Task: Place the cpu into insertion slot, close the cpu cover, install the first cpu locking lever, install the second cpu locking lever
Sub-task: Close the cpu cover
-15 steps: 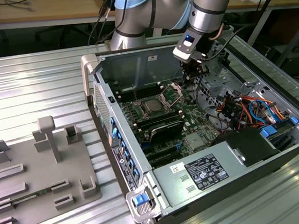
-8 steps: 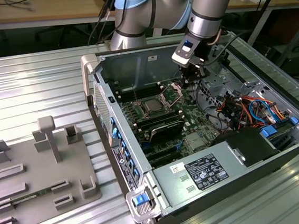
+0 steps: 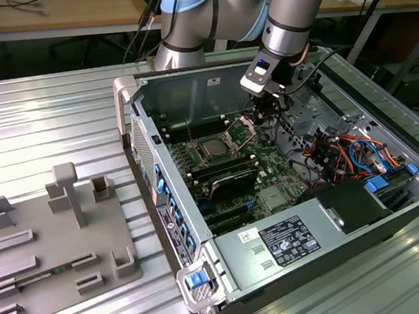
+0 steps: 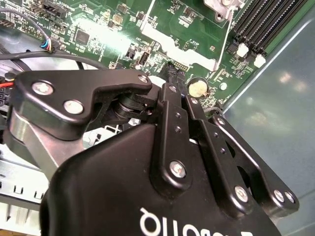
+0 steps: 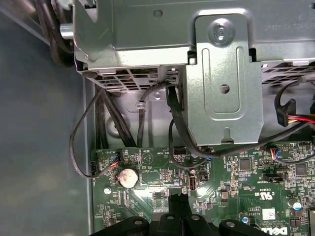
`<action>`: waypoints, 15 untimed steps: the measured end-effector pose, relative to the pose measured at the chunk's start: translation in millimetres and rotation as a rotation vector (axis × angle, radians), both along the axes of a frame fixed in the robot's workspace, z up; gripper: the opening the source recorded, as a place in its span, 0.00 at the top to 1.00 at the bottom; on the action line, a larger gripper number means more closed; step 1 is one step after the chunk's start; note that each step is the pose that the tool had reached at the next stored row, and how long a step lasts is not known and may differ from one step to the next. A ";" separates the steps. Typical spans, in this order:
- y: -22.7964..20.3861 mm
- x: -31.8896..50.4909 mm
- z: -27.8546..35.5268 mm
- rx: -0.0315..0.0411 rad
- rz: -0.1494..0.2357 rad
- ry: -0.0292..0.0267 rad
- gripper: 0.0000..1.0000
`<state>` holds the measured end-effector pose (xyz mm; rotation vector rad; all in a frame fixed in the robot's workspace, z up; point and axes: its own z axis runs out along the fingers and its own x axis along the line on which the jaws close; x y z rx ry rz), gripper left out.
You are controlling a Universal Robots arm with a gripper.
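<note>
In the exterior view the cpu (image 3: pixel 214 148) lies silver face up in the insertion slot (image 3: pixel 201 158) on the green motherboard inside the open computer case. The cpu cover (image 3: pixel 242 130) stands tilted up along the slot's edge on the exterior view's right. My gripper (image 3: pixel 262 113) hangs low over the board just beyond that cover. In both wrist views its black fingers (image 4: pixel 170 73) (image 5: pixel 178 201) come together at the tips above the board, shut, with nothing seen between them. A round coin cell (image 4: pixel 197 87) (image 5: pixel 127 177) sits close to the tips.
Black memory slots (image 3: pixel 222 176) (image 4: pixel 266 24) flank the socket. A metal drive cage (image 5: pixel 221 73) with black cables (image 5: pixel 174 128) stands beyond the board edge. The power supply (image 3: pixel 292 242) and coloured cables (image 3: pixel 343 151) fill the case's near side. A grey fixture plate (image 3: pixel 55 246) lies outside.
</note>
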<state>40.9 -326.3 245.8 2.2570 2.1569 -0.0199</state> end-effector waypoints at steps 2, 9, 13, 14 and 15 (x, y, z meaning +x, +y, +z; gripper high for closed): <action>0.0 0.0 -0.4 0.0034 0.001 -0.0001 0.89; 0.2 -5.5 -0.6 0.0046 0.002 0.0001 0.89; 0.4 -12.9 -0.6 0.0048 0.002 0.0001 0.89; 0.4 -13.8 -0.6 0.0048 0.002 0.0000 0.89; 0.5 -14.7 -0.6 0.0047 0.002 0.0000 0.89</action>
